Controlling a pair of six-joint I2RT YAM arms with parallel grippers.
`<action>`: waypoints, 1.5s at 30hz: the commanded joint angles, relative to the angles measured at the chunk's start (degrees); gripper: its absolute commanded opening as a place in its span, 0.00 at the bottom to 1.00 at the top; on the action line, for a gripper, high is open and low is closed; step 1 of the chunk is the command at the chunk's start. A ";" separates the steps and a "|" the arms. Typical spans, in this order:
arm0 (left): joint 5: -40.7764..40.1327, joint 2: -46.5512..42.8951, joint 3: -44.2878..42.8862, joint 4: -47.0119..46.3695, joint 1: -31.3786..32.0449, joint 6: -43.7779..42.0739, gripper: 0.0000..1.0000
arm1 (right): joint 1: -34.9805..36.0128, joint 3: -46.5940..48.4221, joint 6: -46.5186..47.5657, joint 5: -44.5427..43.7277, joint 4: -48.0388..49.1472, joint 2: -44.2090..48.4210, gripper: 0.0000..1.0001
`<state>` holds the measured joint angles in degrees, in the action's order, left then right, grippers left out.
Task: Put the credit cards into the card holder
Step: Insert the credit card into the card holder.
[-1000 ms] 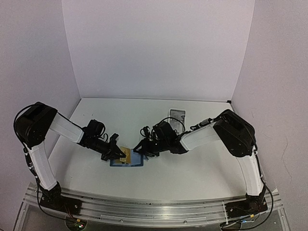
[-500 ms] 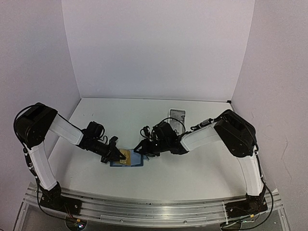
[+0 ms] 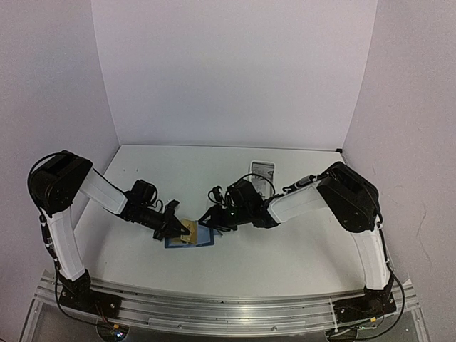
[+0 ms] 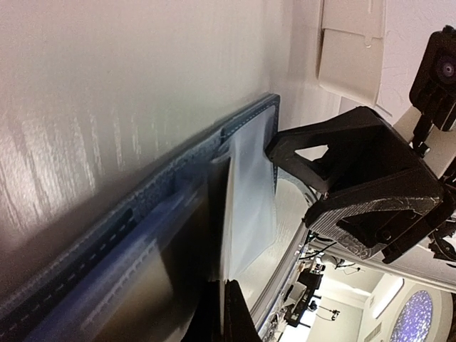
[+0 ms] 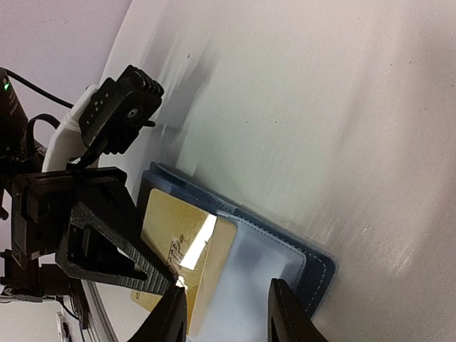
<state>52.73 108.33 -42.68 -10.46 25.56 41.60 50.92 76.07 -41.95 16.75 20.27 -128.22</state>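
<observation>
Left claw [image 3: 177, 227] of mine is pressed together on one edge of the gold card [image 5: 184, 242], holding it tilted over the 9 o'clock end of the open blue card holder [image 5: 319, 273]. My right claw [image 5: 226, 306] stands half spread at the holder's 1 o'clock side, straddling its clear pocket [image 5: 267, 267]. I cannot tell whether it touches the pocket.

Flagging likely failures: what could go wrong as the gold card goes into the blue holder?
The left gripper pinches the gold card by one edge only; it could pivot or slip against the pocket edge. The card holder lies loose on the table, so the push might slide it away from the right gripper.
</observation>
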 commanded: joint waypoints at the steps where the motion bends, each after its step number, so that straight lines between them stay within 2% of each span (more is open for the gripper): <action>1: -3.91 2.26 2.48 -7.55 -0.07 0.38 0.00 | 0.14 -0.58 -0.57 1.52 -3.84 -0.93 0.37; 4: -3.84 2.94 3.95 -12.42 0.24 2.73 0.00 | 0.12 -1.14 -1.05 1.87 -3.84 -0.84 0.37; 11: -5.18 5.69 2.31 -10.17 4.08 0.14 0.00 | 0.13 0.26 -1.41 2.71 -3.75 -2.48 0.37; 14: -6.80 6.39 -1.47 -2.15 5.37 -3.47 0.13 | 0.14 0.82 -1.52 2.91 -3.75 -2.71 0.37; 17: -12.53 3.78 -3.81 8.04 3.97 -6.21 0.11 | 0.10 0.62 -1.39 2.71 -3.75 -2.01 0.37; 18: -14.37 2.20 -4.32 10.78 3.57 -7.03 0.14 | 0.13 0.38 -1.29 2.55 -3.80 -1.68 0.37; 20: -13.94 0.40 -5.09 13.01 3.53 -8.17 0.23 | 0.15 0.31 -1.35 2.39 -3.80 -1.40 0.37; 21: -13.72 -0.51 -6.91 17.01 3.62 -10.09 0.32 | 0.10 0.21 -1.24 2.05 -3.84 -1.11 0.37; 22: -13.79 -0.78 -9.08 19.25 3.62 -11.14 0.37 | 0.14 0.02 -1.21 1.73 -3.90 -0.88 0.38; 26: -12.93 -2.08 -14.21 28.93 3.61 -14.03 0.44 | 0.15 -0.64 -1.31 0.14 -4.16 0.78 0.38; 30: -13.83 -4.94 -16.91 35.82 3.66 -15.21 0.47 | 0.15 0.34 -0.55 -0.97 -5.88 2.79 0.38; 35: -16.11 -10.54 -16.77 34.71 3.71 -14.89 0.47 | 0.15 1.79 -0.22 -4.50 -10.48 5.78 0.38; 40: -16.20 -9.86 -13.23 30.17 3.71 -13.54 0.48 | 0.15 2.46 -0.95 -6.63 -14.72 6.81 0.39; 43: -16.62 -8.94 -12.04 27.43 3.71 -12.95 0.42 | 0.10 2.85 -1.56 -6.61 -16.60 6.19 0.41; 45: -16.88 -8.17 -11.83 27.16 3.75 -12.97 0.42 | 0.14 2.95 -1.80 -6.18 -16.82 5.28 0.42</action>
<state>37.23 99.42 -55.81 19.90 29.56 28.47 50.83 76.97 -43.00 11.79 7.57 -124.60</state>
